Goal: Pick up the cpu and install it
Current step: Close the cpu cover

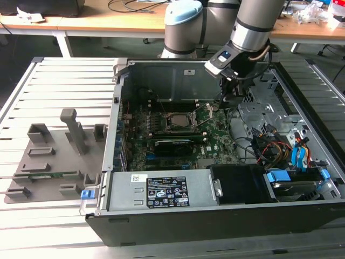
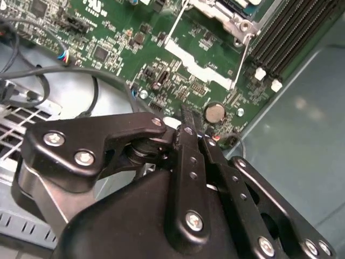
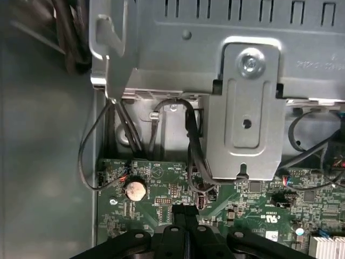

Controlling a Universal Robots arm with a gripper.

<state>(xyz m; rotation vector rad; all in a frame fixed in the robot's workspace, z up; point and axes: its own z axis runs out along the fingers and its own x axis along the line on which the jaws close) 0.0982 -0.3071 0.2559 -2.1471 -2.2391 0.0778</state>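
The open computer case [image 1: 116,97] lies on a slatted table. On its green motherboard [image 1: 215,132] sits the dark socket [image 1: 180,121] with a pale square in its middle, which looks like the cpu [image 1: 180,119]. The socket's metal frame [image 2: 200,59] and wire lever [image 2: 243,56] lie swung open on the side toward the gripper. My gripper [image 1: 225,100] hangs inside the case, to the exterior view's right of the socket, just above the board near a coin cell [image 2: 215,113]. In both wrist views its fingers [image 3: 180,216] press together with nothing showing between them.
Grey holder blocks [image 1: 59,156] stand on the table at the exterior view's left. A power supply [image 1: 161,191] fills the case's front. Cables and a drive cage [image 1: 291,156] crowd the right side. A steel bracket [image 3: 245,108] and black wires [image 3: 191,151] lie close ahead of the fingers.
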